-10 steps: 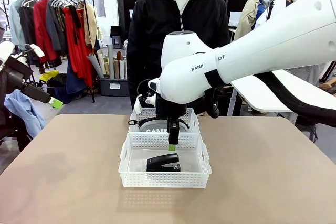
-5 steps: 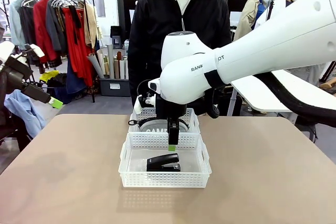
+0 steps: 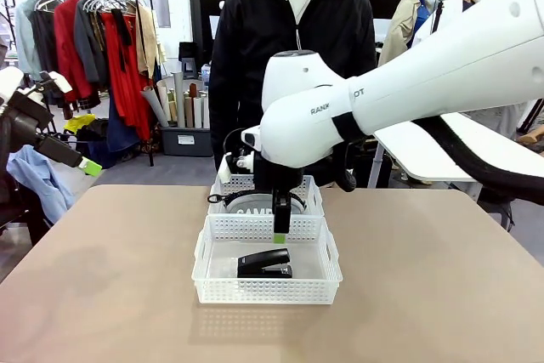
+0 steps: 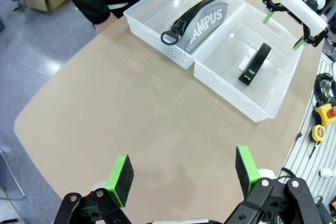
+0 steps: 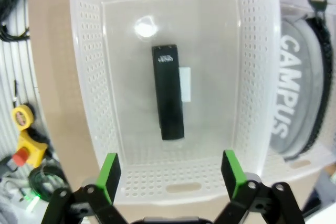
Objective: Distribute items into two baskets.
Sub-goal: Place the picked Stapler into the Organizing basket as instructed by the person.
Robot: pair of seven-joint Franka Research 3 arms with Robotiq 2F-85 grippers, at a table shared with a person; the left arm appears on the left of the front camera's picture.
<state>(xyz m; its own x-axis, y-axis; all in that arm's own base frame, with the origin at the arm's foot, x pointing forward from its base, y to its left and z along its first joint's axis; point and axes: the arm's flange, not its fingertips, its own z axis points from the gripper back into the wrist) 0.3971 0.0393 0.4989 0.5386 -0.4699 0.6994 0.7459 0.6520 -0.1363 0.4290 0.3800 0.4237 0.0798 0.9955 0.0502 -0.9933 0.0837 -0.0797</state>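
Observation:
A black stapler point(image 3: 263, 263) lies in the nearer of two white lattice baskets point(image 3: 268, 292). The farther basket point(image 3: 311, 197) holds the grey CAMPUS pouch point(image 3: 252, 209), partly hidden behind my right arm. My right gripper point(image 3: 279, 229) hangs open over the back of the near basket, above the stapler point(image 5: 168, 92) and clear of it. In the right wrist view its pads point(image 5: 109, 174) straddle the near basket's wall point(image 5: 89, 77), with the pouch point(image 5: 296, 108) off to the side. My left gripper point(image 4: 182, 174) is open with nothing in it, high off the table's left edge point(image 3: 72, 157). From there I see pouch point(image 4: 202, 22) and stapler point(image 4: 255, 64).
A person in a black jacket point(image 3: 289, 40) stands at the far edge right behind the baskets. Bare tan tabletop point(image 3: 110, 278) spreads to both sides. A clothes rack point(image 3: 102, 48) stands beyond the table at left. Cables and a yellow button box point(image 5: 23, 140) lie off the table's near side.

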